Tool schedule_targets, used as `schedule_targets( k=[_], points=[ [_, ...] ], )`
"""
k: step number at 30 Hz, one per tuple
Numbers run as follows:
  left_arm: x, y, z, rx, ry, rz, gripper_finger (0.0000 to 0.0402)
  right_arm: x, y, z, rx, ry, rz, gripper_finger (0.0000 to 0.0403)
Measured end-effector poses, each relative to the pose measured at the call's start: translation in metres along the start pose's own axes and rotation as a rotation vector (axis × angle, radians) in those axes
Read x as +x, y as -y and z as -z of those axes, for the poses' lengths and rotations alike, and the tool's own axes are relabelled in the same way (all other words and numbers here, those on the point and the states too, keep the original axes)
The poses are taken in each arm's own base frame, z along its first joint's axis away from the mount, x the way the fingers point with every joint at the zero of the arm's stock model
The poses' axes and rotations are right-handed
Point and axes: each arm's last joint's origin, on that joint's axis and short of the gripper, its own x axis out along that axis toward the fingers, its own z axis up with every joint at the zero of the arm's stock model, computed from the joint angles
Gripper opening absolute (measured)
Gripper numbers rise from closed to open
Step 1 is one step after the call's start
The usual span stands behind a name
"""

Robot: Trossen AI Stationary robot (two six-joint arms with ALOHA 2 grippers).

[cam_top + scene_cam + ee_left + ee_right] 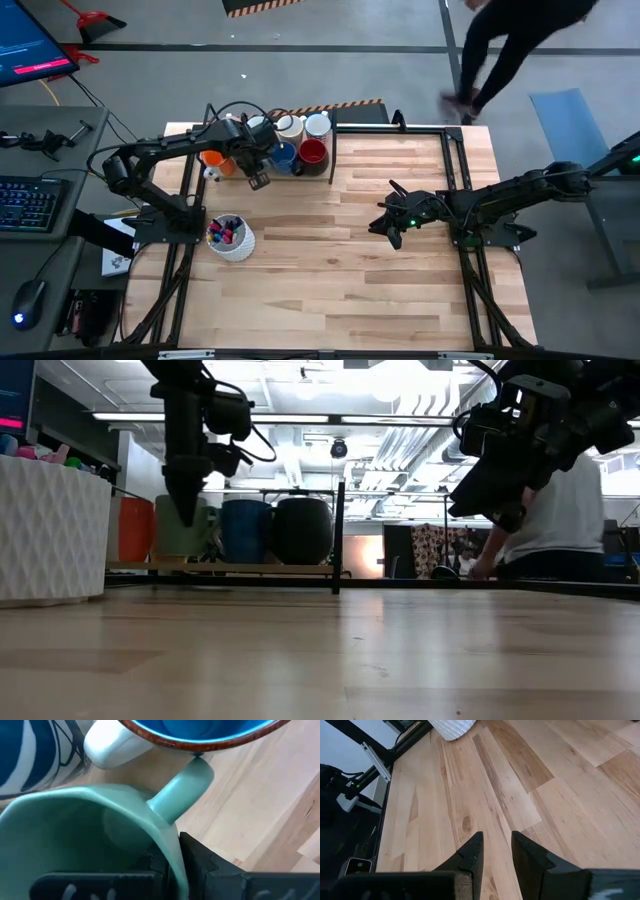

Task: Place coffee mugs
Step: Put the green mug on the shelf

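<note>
Mugs point(285, 148), seven visible; left pincer point(246, 158) pinches one green mug's point(90, 835) rim, right pincer point(392, 228) open.

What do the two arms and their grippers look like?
Both arms are black and jointed. The left arm carries looping black cables; the right arm shows a small green light. The right gripper has two dark, tapered fingers.

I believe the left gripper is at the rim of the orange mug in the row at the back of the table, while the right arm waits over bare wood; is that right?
Not quite: the mug is green, not orange. The left wrist view shows the left gripper with its jaws on either side of the green mug's rim. The orange mug stands untouched beside it. The rest holds: the right gripper waits over bare wood.
</note>
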Motion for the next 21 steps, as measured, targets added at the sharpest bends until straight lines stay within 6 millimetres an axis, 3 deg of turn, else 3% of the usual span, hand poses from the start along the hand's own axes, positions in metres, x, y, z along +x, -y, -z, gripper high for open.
schedule_targets(
  k=[7, 21],
  points=[
    [0.0000, 0.0000, -0.0012, 0.004, 0.013, -0.001, 0.0012, 0.0000, 0.0000, 0.0000, 0.000, 0.000, 0.000, 0.0081],
    [0.0000, 0.0001, -0.0011, 0.003, 0.011, 0.001, 0.0038, 0.0000, 0.0000, 0.0000, 0.000, 0.000, 0.000, 0.0081]
  ],
)
